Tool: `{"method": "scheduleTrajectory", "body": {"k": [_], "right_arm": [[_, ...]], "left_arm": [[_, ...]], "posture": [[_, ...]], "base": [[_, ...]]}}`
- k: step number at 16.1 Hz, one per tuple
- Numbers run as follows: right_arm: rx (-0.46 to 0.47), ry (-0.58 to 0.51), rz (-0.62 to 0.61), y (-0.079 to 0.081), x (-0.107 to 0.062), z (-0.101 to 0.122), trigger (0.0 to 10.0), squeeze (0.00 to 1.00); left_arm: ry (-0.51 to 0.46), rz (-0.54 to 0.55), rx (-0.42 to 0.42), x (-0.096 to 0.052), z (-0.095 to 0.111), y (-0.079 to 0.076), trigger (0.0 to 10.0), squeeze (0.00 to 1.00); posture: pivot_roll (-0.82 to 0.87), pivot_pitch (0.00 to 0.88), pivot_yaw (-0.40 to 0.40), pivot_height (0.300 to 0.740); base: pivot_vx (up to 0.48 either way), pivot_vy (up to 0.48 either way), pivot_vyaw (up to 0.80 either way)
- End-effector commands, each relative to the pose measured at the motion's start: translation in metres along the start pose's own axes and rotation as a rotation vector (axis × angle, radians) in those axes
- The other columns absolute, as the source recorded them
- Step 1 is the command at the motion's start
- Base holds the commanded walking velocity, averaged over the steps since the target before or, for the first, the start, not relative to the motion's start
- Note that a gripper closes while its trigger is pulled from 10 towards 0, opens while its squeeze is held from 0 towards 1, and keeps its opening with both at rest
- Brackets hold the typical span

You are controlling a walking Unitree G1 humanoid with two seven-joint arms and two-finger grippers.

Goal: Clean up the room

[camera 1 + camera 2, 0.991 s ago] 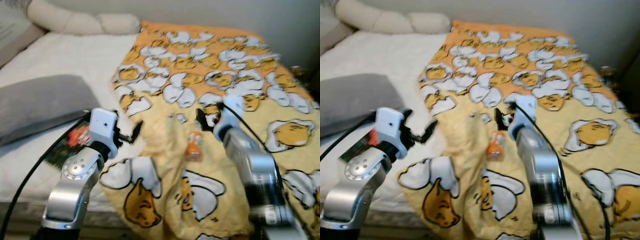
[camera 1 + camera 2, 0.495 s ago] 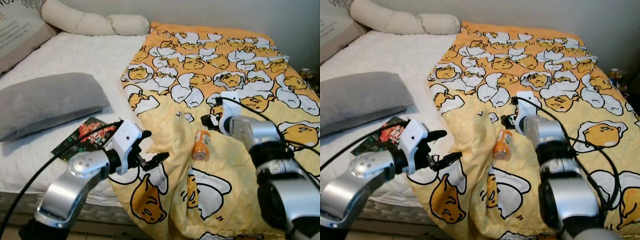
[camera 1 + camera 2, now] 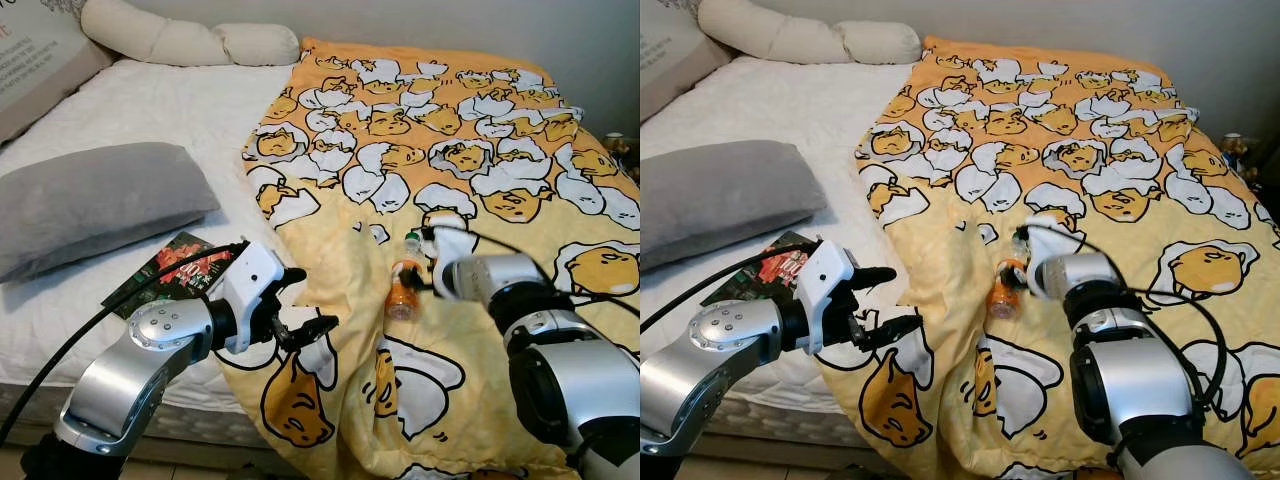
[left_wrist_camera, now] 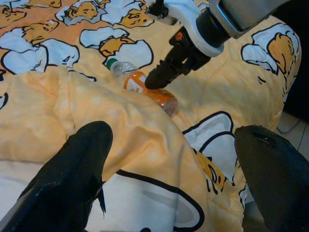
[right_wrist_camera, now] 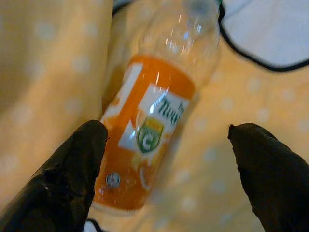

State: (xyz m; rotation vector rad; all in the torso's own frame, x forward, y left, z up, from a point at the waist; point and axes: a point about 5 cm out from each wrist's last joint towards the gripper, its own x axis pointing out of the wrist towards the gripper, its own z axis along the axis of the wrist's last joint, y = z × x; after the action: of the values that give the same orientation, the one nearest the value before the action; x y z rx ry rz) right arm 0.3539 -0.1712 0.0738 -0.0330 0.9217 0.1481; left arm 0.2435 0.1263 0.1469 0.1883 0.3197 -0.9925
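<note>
An orange juice bottle (image 3: 403,286) with a green cap lies on its side on the yellow egg-print blanket (image 3: 470,130), beside a raised fold. My right gripper (image 5: 166,133) is open right at the bottle (image 5: 153,123), with one black finger on either side of it and the cap end pointing away. In the left wrist view, a right fingertip (image 4: 150,82) touches the bottle's label. My left gripper (image 3: 309,300) hovers open over the blanket's edge, to the left of the bottle and apart from it.
A grey pillow (image 3: 98,206) and a dark red-printed packet (image 3: 176,271) lie on the white mattress (image 3: 190,110) to my left. Long cream pillows (image 3: 190,42) line the head of the bed. The blanket hangs over the bed's near edge.
My right gripper has dropped from just above the bottle down to it, so its fingers now straddle the bottle. The left arm has settled and barely moves. The view has steadied.
</note>
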Motion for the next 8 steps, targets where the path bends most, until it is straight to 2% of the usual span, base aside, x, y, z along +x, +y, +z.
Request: {"method": "scheduleTrajectory", "body": {"k": [1, 2, 3, 5, 6, 8], "right_arm": [[-0.002, 0.023, -0.005, -0.002, 0.002, -0.006, 10.0, 0.0], [0.004, 0.046, -0.008, -0.003, 0.003, -0.012, 10.0, 0.0], [0.008, 0.058, -0.009, -0.004, 0.005, -0.017, 9.5, 0.0], [0.043, 0.056, 0.005, -0.003, 0.007, -0.022, 6.8, 0.0], [0.083, 0.041, 0.026, 0.0, 0.009, -0.024, 6.3, 0.0], [0.129, 0.016, 0.065, 0.007, 0.012, -0.026, 4.6, 0.0]], "left_arm": [[0.01, -0.022, 0.012, 0.0, 0.001, -0.004, 10.0, 0.0], [0.011, -0.025, 0.011, 0.0, 0.001, -0.005, 10.0, 0.0], [0.013, -0.026, 0.012, 0.001, 0.001, -0.006, 10.0, 0.0], [0.015, -0.025, 0.014, 0.001, 0.001, -0.006, 10.0, 0.0], [0.015, -0.026, 0.015, 0.001, 0.001, -0.006, 10.0, 0.0], [0.018, -0.028, 0.018, 0.002, 0.001, -0.005, 10.0, 0.0]], "posture": [[0.05, 0.0, -0.01, 0.74], [0.05, 0.0, -0.011, 0.74], [0.05, 0.0, -0.013, 0.74], [0.04, 0.0, -0.013, 0.74], [0.05, 0.0, -0.012, 0.74], [0.05, 0.0, -0.011, 0.74]], "base": [[0.0, 0.0, 0.0], [0.0, 0.0, 0.0], [0.0, 0.0, 0.0], [0.0, 0.0, 0.0], [0.0, 0.0, 0.0], [0.0, 0.0, 0.0]]}}
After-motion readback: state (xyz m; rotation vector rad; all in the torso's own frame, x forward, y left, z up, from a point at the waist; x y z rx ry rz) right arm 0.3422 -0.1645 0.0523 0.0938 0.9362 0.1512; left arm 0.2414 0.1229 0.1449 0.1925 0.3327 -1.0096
